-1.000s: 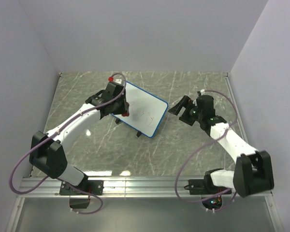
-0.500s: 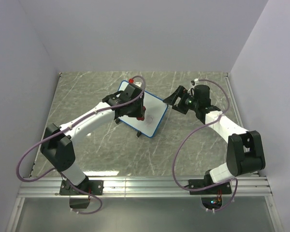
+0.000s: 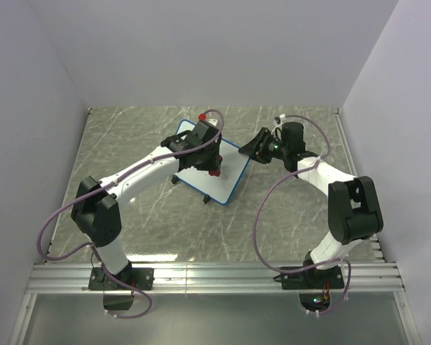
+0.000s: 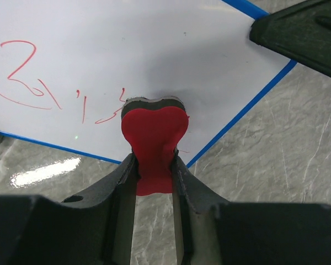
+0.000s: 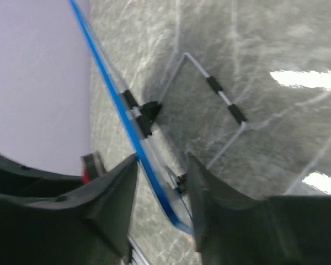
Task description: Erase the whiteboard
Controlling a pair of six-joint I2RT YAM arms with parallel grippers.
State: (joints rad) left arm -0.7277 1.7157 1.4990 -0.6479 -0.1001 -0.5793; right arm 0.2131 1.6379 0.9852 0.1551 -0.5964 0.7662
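The whiteboard point(image 3: 230, 178), white with a blue frame, stands tilted at the table's middle. Red scribbles point(image 4: 27, 83) mark its face in the left wrist view. My left gripper point(image 4: 153, 163) is shut on a red eraser point(image 4: 153, 130), whose dark felt end presses on the board just right of the scribbles. From above, that gripper point(image 3: 212, 168) is over the board's right half. My right gripper point(image 3: 253, 149) is at the board's right corner. In the right wrist view its fingers point(image 5: 163, 160) straddle the blue frame point(image 5: 113, 88), closed in on the edge; the picture is blurred.
The board's wire stand point(image 5: 220, 99) and a black hinge point(image 5: 146, 113) stick out behind it over the grey marble table point(image 3: 129, 129). White walls close in the table on three sides. A metal rail point(image 3: 215, 273) runs along the near edge.
My left gripper has carried the eraser rightward across the board. My right gripper has swung left to the board's right corner and narrowed its jaws around the edge.
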